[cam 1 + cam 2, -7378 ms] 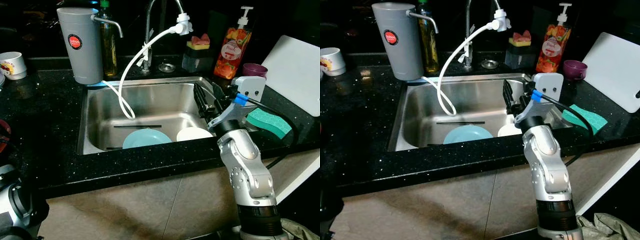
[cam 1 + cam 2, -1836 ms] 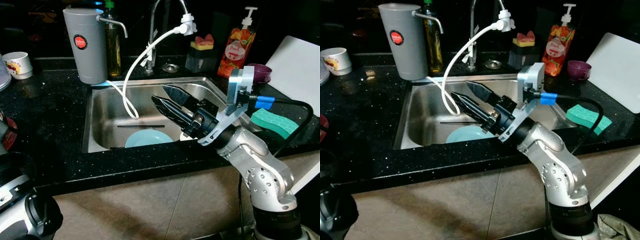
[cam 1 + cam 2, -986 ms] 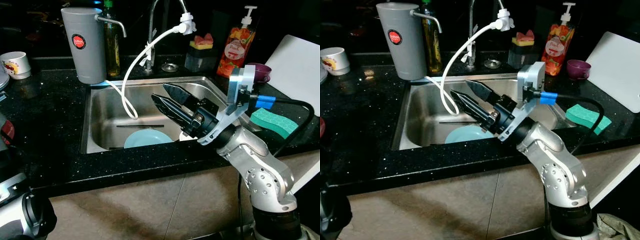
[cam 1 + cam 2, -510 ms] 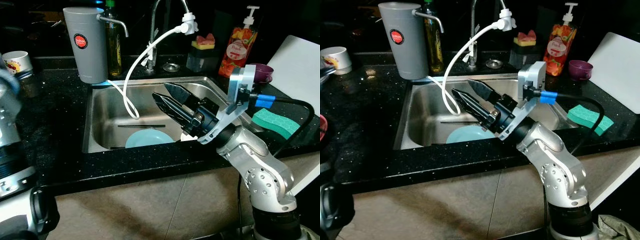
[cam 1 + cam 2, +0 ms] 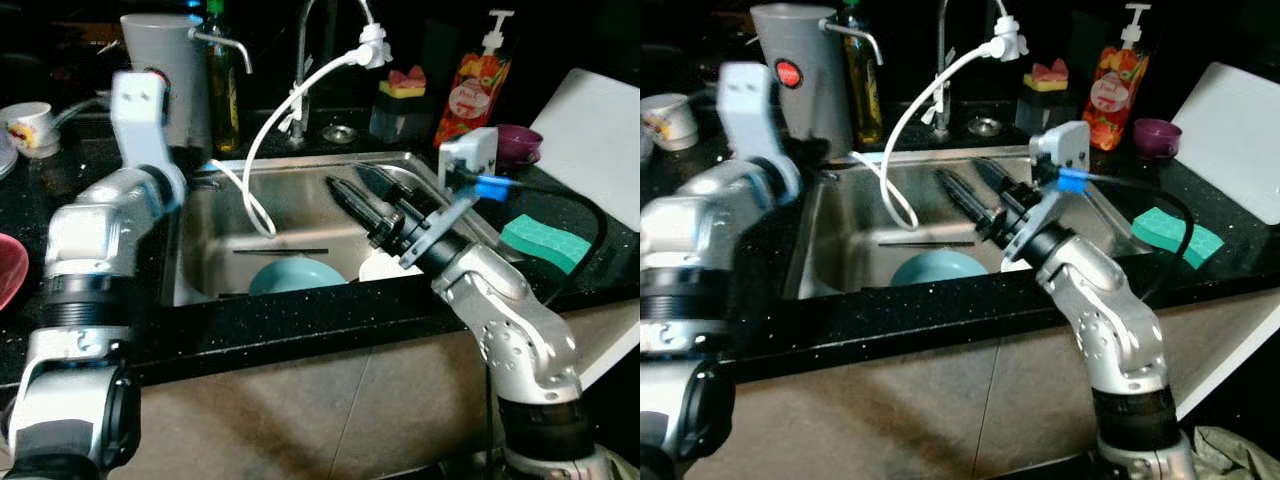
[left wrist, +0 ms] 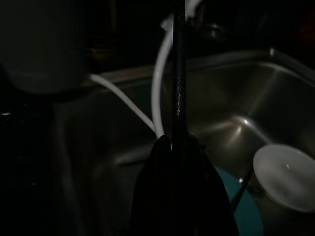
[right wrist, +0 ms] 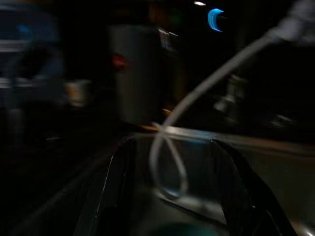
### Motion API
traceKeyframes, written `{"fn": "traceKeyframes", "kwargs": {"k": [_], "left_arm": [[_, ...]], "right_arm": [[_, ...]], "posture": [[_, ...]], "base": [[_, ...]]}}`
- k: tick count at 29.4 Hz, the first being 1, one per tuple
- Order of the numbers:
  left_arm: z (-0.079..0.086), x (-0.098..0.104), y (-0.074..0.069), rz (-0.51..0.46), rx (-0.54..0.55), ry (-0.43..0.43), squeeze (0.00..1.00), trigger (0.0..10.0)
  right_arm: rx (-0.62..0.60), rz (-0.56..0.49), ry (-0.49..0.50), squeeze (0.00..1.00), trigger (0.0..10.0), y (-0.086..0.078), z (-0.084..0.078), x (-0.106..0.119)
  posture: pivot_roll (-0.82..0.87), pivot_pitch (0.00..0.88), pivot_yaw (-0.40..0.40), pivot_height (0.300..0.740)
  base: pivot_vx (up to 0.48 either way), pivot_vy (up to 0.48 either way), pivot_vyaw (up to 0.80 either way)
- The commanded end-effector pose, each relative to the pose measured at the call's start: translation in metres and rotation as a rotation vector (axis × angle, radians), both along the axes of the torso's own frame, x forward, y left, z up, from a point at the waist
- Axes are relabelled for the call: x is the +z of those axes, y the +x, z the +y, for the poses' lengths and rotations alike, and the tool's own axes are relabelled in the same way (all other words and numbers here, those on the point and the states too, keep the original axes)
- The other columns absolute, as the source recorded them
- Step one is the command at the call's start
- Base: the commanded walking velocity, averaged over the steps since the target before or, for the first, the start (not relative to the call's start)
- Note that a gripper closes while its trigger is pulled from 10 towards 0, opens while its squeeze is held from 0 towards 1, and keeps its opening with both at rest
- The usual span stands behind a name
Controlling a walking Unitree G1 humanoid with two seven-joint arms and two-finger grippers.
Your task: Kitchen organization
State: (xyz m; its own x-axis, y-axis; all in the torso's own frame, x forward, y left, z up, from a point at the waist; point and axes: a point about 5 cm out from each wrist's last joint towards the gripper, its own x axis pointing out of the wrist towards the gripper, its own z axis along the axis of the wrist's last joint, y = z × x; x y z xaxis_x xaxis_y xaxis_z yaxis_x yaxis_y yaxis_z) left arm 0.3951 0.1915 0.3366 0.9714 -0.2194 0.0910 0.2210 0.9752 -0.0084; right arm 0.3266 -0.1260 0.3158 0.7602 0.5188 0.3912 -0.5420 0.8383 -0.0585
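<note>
A light blue plate point(image 5: 295, 275) and a white bowl point(image 5: 385, 267) lie at the near end of the steel sink point(image 5: 300, 200). My right gripper point(image 5: 348, 178) hovers above them, open, its two black fingers pointing left and away with nothing between them. My left arm point(image 5: 105, 215) is raised at the sink's left rim beside the grey water dispenser point(image 5: 165, 60). In the left wrist view my left gripper point(image 6: 178, 19) is shut on a thin black rod, aimed over the sink at the white hose point(image 6: 160, 83).
The white hose point(image 5: 265, 140) loops from the tap into the sink. A thin black rod point(image 5: 285, 252) lies in the basin. A green sponge point(image 5: 545, 242), soap bottle point(image 5: 462, 90), purple cup point(image 5: 515, 143) and white board point(image 5: 600, 140) are right; a mug point(image 5: 25, 128) and red plate point(image 5: 10, 270) are left.
My left arm has swung across from the left to the sink's left rim. My right gripper has turned and shifted slightly, still open.
</note>
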Motion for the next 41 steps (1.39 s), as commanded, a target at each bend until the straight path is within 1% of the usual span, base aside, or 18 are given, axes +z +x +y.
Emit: {"fn": "traceKeyframes", "kwargs": {"k": [1, 3, 4, 6, 8, 9, 10, 11, 12, 13, 14, 17, 20, 21, 22, 28, 30, 41], "left_arm": [[-0.006, 0.001, 0.003, -0.018, -0.029, 0.028, 0.0, 10.0], [-0.016, -0.012, 0.009, -0.038, -0.097, 0.125, 0.0, 10.0], [-0.016, -0.012, 0.009, -0.038, -0.097, 0.125, 0.0, 10.0], [-0.029, -0.021, 0.014, -0.095, -0.117, 0.258, 0.0, 10.0], [-0.042, -0.025, 0.015, -0.135, -0.183, 0.327, 0.0, 10.0], [-0.042, -0.025, 0.015, -0.135, -0.183, 0.327, 0.0, 10.0], [-0.049, -0.029, 0.015, -0.15, -0.219, 0.388, 0.0, 10.0], [-0.049, -0.029, 0.015, -0.15, -0.219, 0.388, 0.0, 10.0], [-0.054, -0.032, 0.015, -0.16, -0.249, 0.442, 0.59, 10.0], [-0.054, -0.032, 0.015, -0.16, -0.249, 0.442, 0.59, 10.0], [-0.059, -0.036, 0.015, -0.162, -0.28, 0.465, 1.0, 10.0], [-0.066, -0.035, 0.014, -0.197, -0.349, 0.439, 1.0, 10.0], [-0.064, -0.028, 0.013, -0.247, -0.35, 0.397, 1.0, 10.0], [-0.063, -0.025, 0.012, -0.259, -0.342, 0.39, 0.17, 10.0], [-0.061, -0.022, 0.011, -0.273, -0.339, 0.378, 0.0, 10.0], [-0.055, -0.008, 0.002, -0.348, -0.343, 0.335, 0.0, 10.0], [-0.053, -0.002, -0.008, -0.389, -0.341, 0.314, 0.0, 10.0], [-0.051, -0.005, -0.033, -0.416, -0.318, 0.253, 0.0, 10.0]], "right_arm": [[-0.072, 0.0, -0.003, 0.0, 10.0, 0.004, -0.007, 0.0], [-0.247, 0.028, 0.004, 0.0, 10.0, 0.016, -0.025, -0.004], [-0.247, 0.028, 0.004, 0.0, 10.0, 0.016, -0.025, -0.004], [-0.367, 0.008, 0.033, 0.0, 10.0, 0.018, -0.036, -0.003], [-0.418, -0.021, 0.069, 0.0, 10.0, 0.017, -0.04, 0.0], [-0.418, -0.021, 0.069, 0.0, 10.0, 0.017, -0.04, 0.0], [-0.434, -0.037, 0.094, 0.0, 10.0, 0.016, -0.041, 0.002], [-0.434, -0.037, 0.094, 0.0, 10.0, 0.016, -0.041, 0.002], [-0.441, -0.049, 0.118, 0.0, 10.0, 0.015, -0.042, 0.004], [-0.441, -0.049, 0.118, 0.0, 10.0, 0.015, -0.042, 0.004], [-0.446, -0.064, 0.142, 0.0, 10.0, 0.014, -0.042, 0.006], [-0.436, -0.094, 0.183, 0.0, 10.0, 0.01, -0.039, 0.01], [-0.414, -0.103, 0.213, 0.0, 10.0, 0.008, -0.035, 0.011], [-0.408, -0.102, 0.219, 0.0, 10.0, 0.008, -0.034, 0.01], [-0.401, -0.103, 0.225, 0.0, 10.0, 0.008, -0.033, 0.01], [-0.379, -0.106, 0.248, 0.0, 10.0, 0.007, -0.027, 0.009], [-0.37, -0.105, 0.264, 0.0, 10.0, 0.006, -0.025, 0.009], [-0.349, -0.109, 0.28, 0.0, 10.0, 0.003, -0.018, 0.007]], "posture": [[0.06, 0.183, -0.031, 0.74], [0.05, 0.185, -0.027, 0.74], [0.05, 0.185, -0.027, 0.74], [0.04, 0.186, -0.02, 0.74], [0.04, 0.183, -0.017, 0.74], [0.04, 0.183, -0.017, 0.74], [0.04, 0.183, -0.017, 0.74], [0.04, 0.183, -0.017, 0.74], [0.04, 0.183, -0.017, 0.74], [0.04, 0.183, -0.017, 0.74], [0.03, 0.178, -0.012, 0.74], [0.03, 0.178, -0.012, 0.74], [0.03, 0.172, -0.011, 0.74], [0.03, 0.172, -0.011, 0.74], [0.03, 0.172, -0.011, 0.74], [0.04, 0.169, -0.013, 0.74], [0.05, 0.168, -0.014, 0.74], [0.06, 0.15, -0.006, 0.74]], "base": [[0.0, 0.0, 0.0], [0.0, 0.0, 0.0], [0.0, 0.0, 0.0], [0.0, 0.0, 0.0], [0.0, 0.0, 0.0], [0.0, 0.0, 0.0], [0.0, 0.0, 0.0], [0.0, 0.0, 0.0], [0.0, 0.0, 0.0], [0.0, 0.0, 0.0], [0.0, 0.0, 0.0], [0.0, 0.0, 0.0], [0.0, 0.0, 0.0], [0.0, 0.0, 0.0], [0.0, 0.0, 0.0], [0.0, 0.0, 0.0], [0.0, 0.0, 0.0], [0.0, 0.0, 0.0]]}}
